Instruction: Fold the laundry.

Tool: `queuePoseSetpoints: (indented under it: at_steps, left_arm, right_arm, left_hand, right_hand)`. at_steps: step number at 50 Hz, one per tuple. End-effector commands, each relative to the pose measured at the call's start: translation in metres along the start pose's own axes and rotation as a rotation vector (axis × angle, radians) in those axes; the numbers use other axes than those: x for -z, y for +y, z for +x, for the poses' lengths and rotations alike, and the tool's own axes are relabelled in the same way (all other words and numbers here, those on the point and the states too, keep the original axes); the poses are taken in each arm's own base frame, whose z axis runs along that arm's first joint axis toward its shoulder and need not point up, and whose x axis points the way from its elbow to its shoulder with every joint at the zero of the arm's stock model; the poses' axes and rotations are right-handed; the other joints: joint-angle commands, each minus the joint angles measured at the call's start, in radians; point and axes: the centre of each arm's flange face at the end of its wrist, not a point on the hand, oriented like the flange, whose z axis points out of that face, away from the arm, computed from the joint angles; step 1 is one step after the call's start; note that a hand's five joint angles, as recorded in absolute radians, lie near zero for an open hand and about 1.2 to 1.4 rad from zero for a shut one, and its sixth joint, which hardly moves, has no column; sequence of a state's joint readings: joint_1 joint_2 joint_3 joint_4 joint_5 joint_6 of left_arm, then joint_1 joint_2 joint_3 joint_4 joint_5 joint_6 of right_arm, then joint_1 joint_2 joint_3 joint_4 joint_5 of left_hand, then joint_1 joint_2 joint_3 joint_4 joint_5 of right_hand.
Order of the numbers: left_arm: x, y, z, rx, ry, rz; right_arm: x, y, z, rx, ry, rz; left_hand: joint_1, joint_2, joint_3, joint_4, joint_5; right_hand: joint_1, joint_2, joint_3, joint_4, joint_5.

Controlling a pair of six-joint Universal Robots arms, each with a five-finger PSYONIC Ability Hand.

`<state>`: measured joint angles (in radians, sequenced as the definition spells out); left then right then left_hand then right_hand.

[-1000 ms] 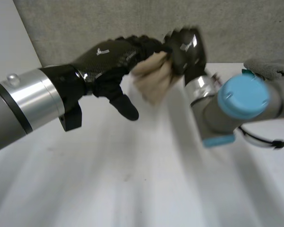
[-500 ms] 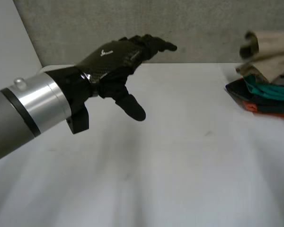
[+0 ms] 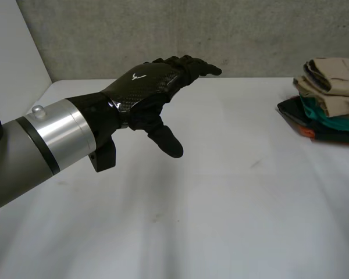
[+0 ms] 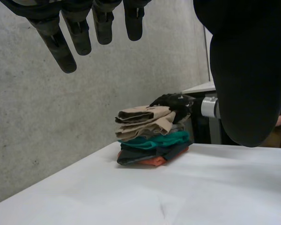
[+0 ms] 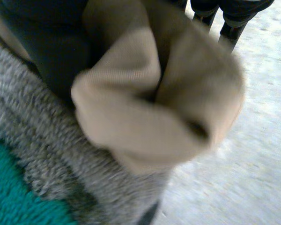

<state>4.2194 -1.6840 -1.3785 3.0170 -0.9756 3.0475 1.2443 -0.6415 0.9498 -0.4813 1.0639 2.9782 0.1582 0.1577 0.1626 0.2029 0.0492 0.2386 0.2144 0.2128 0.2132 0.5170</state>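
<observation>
Beige cloth (image 3: 333,78): folded, topping the stack (image 3: 314,119) (teal, orange beneath).
Left hand (image 3: 148,87): spread, empty.
Right hand (image 4: 175,102): at cloth, grip unclear.

I record the left hand (image 3: 148,87) as black, carbon-weave patterned, with a small white mark. The right hand (image 4: 175,102) is black. The table (image 3: 221,192) is plain white. The beige cloth (image 3: 331,78) is unpatterned. Beneath the beige cloth I see, in order, a grey cloth (image 5: 33,154), a teal cloth (image 3: 323,110), a dark cloth (image 3: 292,111) and an orange cloth (image 3: 308,132).
</observation>
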Motion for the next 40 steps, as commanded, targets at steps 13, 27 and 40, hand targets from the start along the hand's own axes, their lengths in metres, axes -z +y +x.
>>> queuePoseSetpoints:
  at_steps: [13, 27, 40]
  left_arm:
    - [0.010, -0.021, 0.012, 0.005, 0.014, 0.080]
    - [0.049, -0.105, -0.036, -0.057, -0.465, 0.478]
    - [0.094, -0.029, -0.175, -0.359, -0.939, -0.156]
  right_arm:
    - [0.053, -0.126, 0.094, 0.555, 0.616, -0.214]
    - [0.072, -0.272, -0.082, 0.412, 0.204, 0.665]
    - [0.150, -0.231, -0.215, -0.158, -0.471, 0.243]
  left_hand:
    - [0.016, 0.017, 0.012, -0.028, -0.049]
    - [0.016, 0.017, 0.012, -0.028, -0.049]
    - [0.016, 0.017, 0.012, -0.028, -0.049]
  right_hand:
    - [-0.064, -0.040, -0.038, -0.039, -0.517]
    - [-0.064, -0.040, -0.038, -0.039, -0.517]
    - [-0.064, -0.040, -0.038, -0.039, -0.517]
